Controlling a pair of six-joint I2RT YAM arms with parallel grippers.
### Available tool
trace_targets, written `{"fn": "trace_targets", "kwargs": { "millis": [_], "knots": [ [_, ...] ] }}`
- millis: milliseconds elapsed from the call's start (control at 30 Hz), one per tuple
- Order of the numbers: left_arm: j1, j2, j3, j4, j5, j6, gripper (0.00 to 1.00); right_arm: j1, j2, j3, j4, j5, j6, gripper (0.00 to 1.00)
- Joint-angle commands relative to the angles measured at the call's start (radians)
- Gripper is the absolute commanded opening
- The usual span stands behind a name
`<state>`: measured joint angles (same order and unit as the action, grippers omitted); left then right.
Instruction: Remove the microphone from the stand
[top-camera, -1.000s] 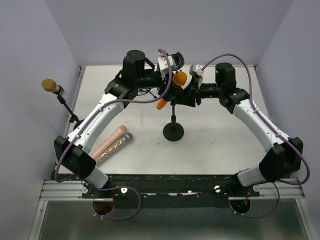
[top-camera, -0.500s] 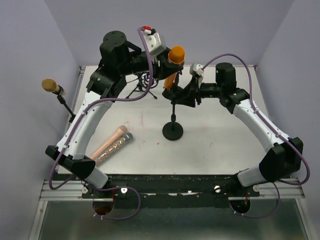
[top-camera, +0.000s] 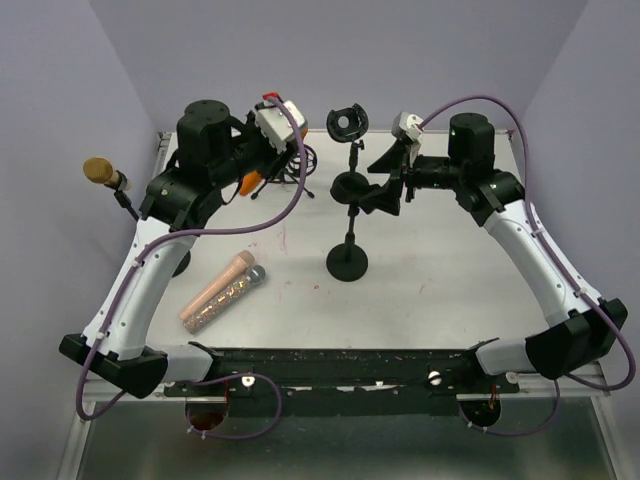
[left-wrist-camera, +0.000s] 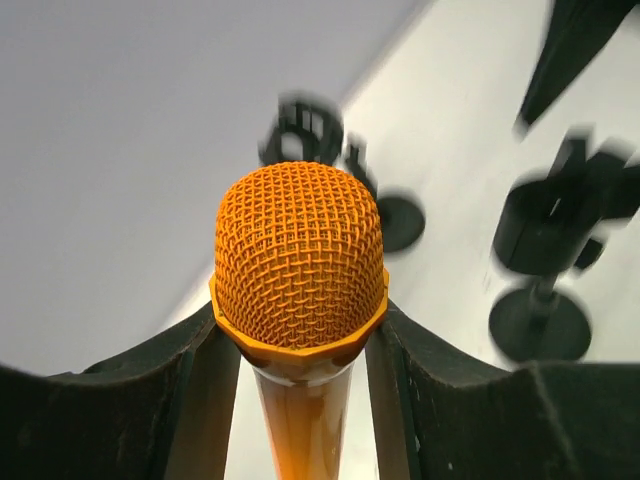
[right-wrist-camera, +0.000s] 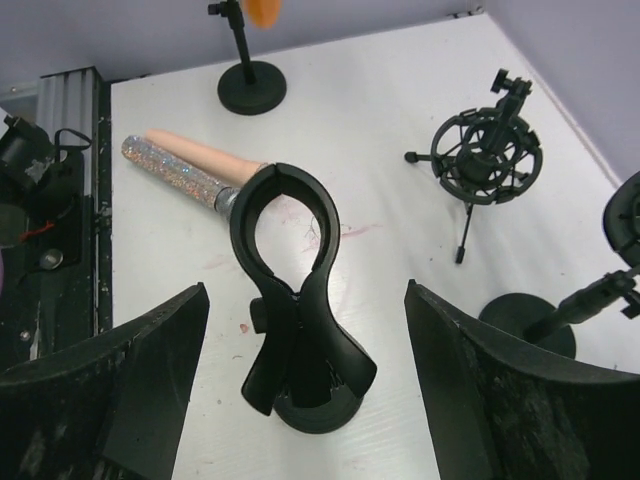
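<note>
- Left fingers (left-wrist-camera: 150, 400) clamp the orange microphone (left-wrist-camera: 298, 255) below its mesh head, clear of the stand (top-camera: 347, 265)
- Likely light, rigid, smooth; the handle is the safe hold, not the mesh
- Right fingers (right-wrist-camera: 130, 380) gape either side of the empty clip (right-wrist-camera: 292, 340), holding nothing

The stand (top-camera: 347, 263) sits mid-table (top-camera: 440, 290), two loose microphones (top-camera: 224, 290) lying left of it, a tripod mount (right-wrist-camera: 487, 160) behind-left.

From above, the mic (top-camera: 250, 182) is mostly hidden behind the left arm (top-camera: 205, 150); in the left wrist view its handle leaves the bottom edge and the stands (left-wrist-camera: 540, 325) behind are blurred.
</note>
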<state>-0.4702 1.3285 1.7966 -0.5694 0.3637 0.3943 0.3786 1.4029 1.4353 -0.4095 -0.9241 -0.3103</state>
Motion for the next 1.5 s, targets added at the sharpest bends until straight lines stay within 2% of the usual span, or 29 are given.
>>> {"fn": "trace_targets", "kwargs": {
  "millis": [0, 133, 167, 267, 367, 567, 800, 900, 967, 1067, 1267, 1400, 1433, 1467],
  "knots": [
    [0.056, -0.019, -0.242, -0.206, -0.304, 0.075, 0.00, 0.002, -0.064, 0.036, -0.071, 0.082, 0.037, 0.87],
    [0.123, 0.061, -0.368, -0.310, -0.324, 0.014, 0.00, 0.003, -0.108, -0.009, -0.060, 0.100, 0.071, 0.87],
    [0.142, 0.078, -0.405, -0.281, -0.350, -0.012, 0.00, 0.002, -0.114, -0.021, -0.054, 0.111, 0.076, 0.87],
    [0.180, 0.124, -0.528, -0.132, -0.561, -0.072, 0.00, 0.002, -0.120, -0.035, -0.046, 0.117, 0.088, 0.87],
    [0.228, 0.184, -0.580, -0.057, -0.611, -0.046, 0.00, 0.003, -0.119, -0.036, -0.051, 0.117, 0.100, 0.87],
    [0.295, 0.305, -0.609, -0.061, -0.571, -0.055, 0.00, 0.002, -0.127, -0.044, -0.049, 0.142, 0.094, 0.88],
    [0.320, 0.377, -0.631, -0.076, -0.502, -0.068, 0.00, 0.002, -0.107, -0.038, -0.049, 0.130, 0.079, 0.88],
    [0.318, 0.405, -0.628, -0.101, -0.468, -0.081, 0.24, 0.003, -0.091, -0.035, -0.046, 0.114, 0.071, 0.88],
    [0.320, 0.420, -0.629, -0.113, -0.454, -0.089, 0.34, 0.003, -0.079, -0.032, -0.043, 0.100, 0.074, 0.88],
    [0.320, 0.423, -0.631, -0.116, -0.448, -0.094, 0.42, 0.003, -0.064, -0.016, -0.045, 0.082, 0.071, 0.88],
    [0.320, 0.396, -0.632, -0.124, -0.437, -0.095, 0.50, 0.003, -0.032, 0.020, -0.049, 0.044, 0.048, 0.88],
    [0.320, 0.373, -0.620, -0.145, -0.408, -0.107, 0.57, 0.005, -0.009, 0.043, -0.052, 0.011, 0.027, 0.94],
    [0.320, 0.371, -0.618, -0.152, -0.401, -0.112, 0.57, 0.005, -0.004, 0.048, -0.052, 0.010, 0.028, 1.00],
    [0.320, 0.368, -0.617, -0.156, -0.393, -0.117, 0.58, 0.005, 0.004, 0.056, -0.049, 0.005, 0.027, 1.00]
  ]
}}
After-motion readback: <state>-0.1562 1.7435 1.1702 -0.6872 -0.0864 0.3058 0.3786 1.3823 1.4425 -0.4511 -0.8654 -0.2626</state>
